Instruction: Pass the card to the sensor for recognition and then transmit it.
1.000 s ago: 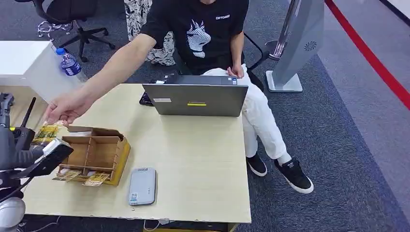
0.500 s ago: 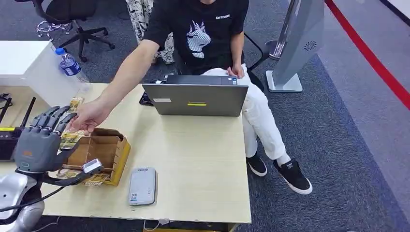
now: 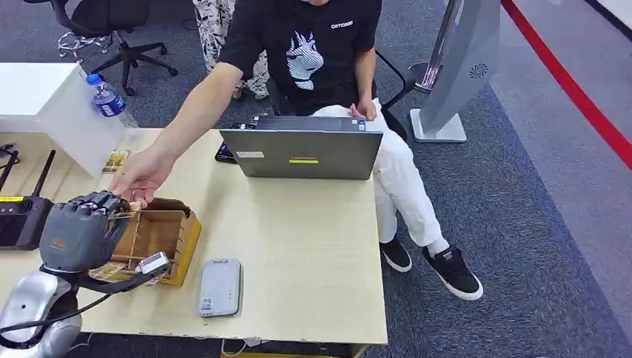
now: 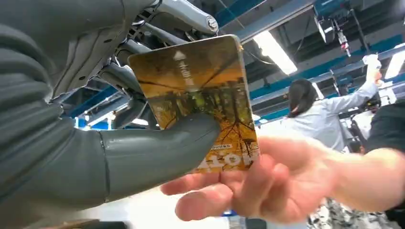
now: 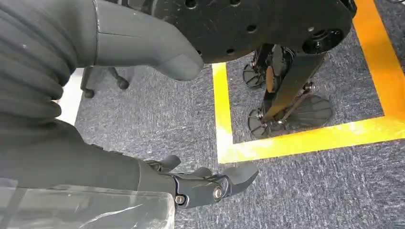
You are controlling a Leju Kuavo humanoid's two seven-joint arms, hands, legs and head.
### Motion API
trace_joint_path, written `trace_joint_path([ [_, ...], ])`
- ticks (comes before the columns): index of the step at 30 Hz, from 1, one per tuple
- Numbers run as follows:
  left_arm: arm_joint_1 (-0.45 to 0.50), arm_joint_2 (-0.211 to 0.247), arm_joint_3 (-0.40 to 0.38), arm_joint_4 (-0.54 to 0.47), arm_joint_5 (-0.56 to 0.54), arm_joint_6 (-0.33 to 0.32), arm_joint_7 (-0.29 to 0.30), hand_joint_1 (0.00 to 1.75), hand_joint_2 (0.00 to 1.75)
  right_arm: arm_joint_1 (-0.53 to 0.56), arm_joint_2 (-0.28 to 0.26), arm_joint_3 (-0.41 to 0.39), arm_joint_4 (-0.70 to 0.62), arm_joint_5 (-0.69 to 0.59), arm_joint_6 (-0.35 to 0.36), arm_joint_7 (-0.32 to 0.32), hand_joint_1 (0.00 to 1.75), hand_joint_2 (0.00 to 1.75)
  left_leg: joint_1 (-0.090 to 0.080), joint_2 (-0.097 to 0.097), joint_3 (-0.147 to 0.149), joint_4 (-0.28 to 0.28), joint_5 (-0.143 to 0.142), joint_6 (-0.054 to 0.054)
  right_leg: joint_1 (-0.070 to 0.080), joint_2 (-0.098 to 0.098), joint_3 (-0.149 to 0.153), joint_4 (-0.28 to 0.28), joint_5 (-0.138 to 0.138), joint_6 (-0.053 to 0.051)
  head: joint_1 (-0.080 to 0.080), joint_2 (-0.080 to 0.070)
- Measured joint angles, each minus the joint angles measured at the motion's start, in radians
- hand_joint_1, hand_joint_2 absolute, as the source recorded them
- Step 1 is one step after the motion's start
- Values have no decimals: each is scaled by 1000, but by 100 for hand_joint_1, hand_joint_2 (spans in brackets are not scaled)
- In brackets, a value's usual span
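Observation:
My left hand point(image 3: 80, 231) is raised over the left end of the cardboard box point(image 3: 173, 233). It pinches a yellow-orange card point(image 4: 200, 90) between its thumb point(image 4: 148, 152) and fingers. The seated person's hand point(image 3: 141, 176) reaches in from the far side, and its fingers point(image 4: 258, 191) touch the same card from behind. The grey sensor pad point(image 3: 219, 287) lies flat on the table point(image 3: 305, 253) near the front edge, to the right of the box. My right hand point(image 5: 119, 167) hangs beside my body over the carpet, its fingers point(image 5: 210, 185) loosely apart and holding nothing.
Several cards lie along the front of the box point(image 3: 112, 270), and one more card point(image 3: 115, 160) rests by the white block point(image 3: 52, 104). A laptop point(image 3: 302, 153) stands at the table's far side. A black remote point(image 3: 22, 216) and a water bottle point(image 3: 109, 99) sit at the left.
My left hand rose from the left edge, spread its fingers, then closed them on the card. The person's hand moved right along the table to the box with the card.

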Motion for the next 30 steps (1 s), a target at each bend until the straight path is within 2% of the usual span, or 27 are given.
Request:
trace_joint_path([
  [6,-2,-59,-49,-15,-15,41,2,175,175,0,21,-2,-32,-10,8,4,0,175,0,0,0,0,0,0,0,0,0,0,0,0,0,0],
  [12,-9,-109,-130,-30,-2,30,-32,175,175,0,42,-3,-71,-13,32,16,0,175,0,0,0,0,0,0,0,0,0,0,0,0,-1,0],
  [16,-25,-127,-253,-31,5,-51,-30,175,175,0,53,-5,-90,-19,45,26,0,175,0,0,0,0,0,0,0,0,0,0,0,0,-1,0],
  [20,-53,-129,-357,-20,9,-175,-2,175,175,-1,54,-5,-99,-18,45,32,0,175,0,0,0,0,0,0,0,0,0,0,0,0,-1,0],
  [28,-80,-129,-431,12,8,-214,10,175,175,-1,56,-6,-105,-18,45,35,0,175,0,0,0,0,0,0,0,0,0,0,0,0,0,0],
  [30,-90,-127,-444,20,10,-260,27,175,175,-1,56,-6,-105,-18,45,37,0,175,0,0,0,0,0,0,0,0,0,0,0,0,0,0],
])
